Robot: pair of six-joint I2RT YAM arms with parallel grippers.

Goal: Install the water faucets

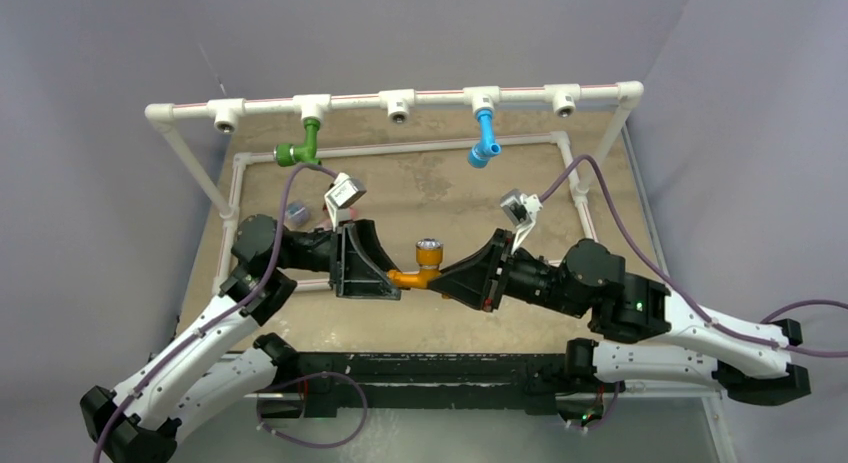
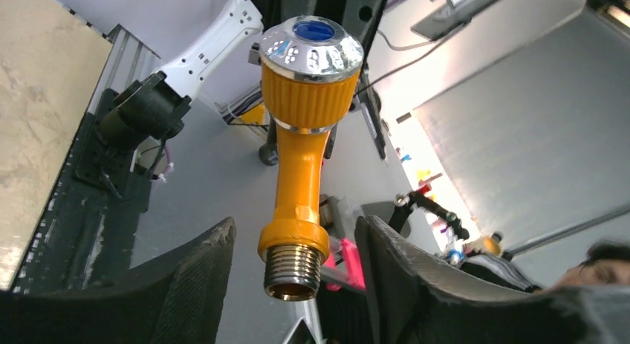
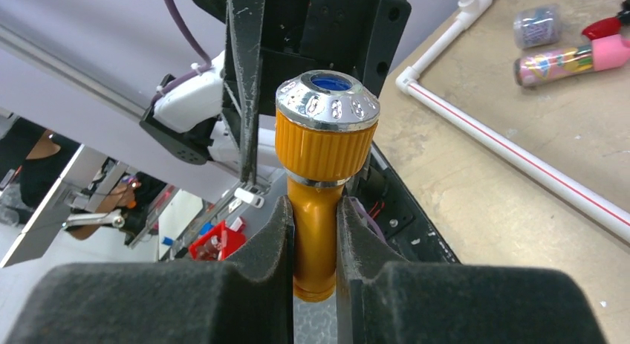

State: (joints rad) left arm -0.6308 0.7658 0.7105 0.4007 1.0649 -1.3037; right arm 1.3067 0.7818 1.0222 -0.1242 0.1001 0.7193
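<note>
The orange faucet (image 1: 418, 270), with a chrome cap and a threaded metal end, hangs in the air between my two grippers over the table's middle. My right gripper (image 1: 447, 279) is shut on its orange stem (image 3: 316, 232); the fingertips (image 3: 282, 218) press both sides. My left gripper (image 1: 392, 285) is open, its jaws standing either side of the threaded end (image 2: 291, 270) with a gap on each side. A green faucet (image 1: 300, 148) and a blue faucet (image 1: 484, 138) hang from tee sockets on the white pipe rail (image 1: 440, 98).
Three tee sockets stand bare: far left (image 1: 228, 114), middle (image 1: 398, 105), far right (image 1: 563, 100). A white pipe base frame (image 3: 512, 154) lies on the tan table. A pink glitter tube (image 3: 564, 60) and a small grey jar (image 3: 536, 26) lie by it.
</note>
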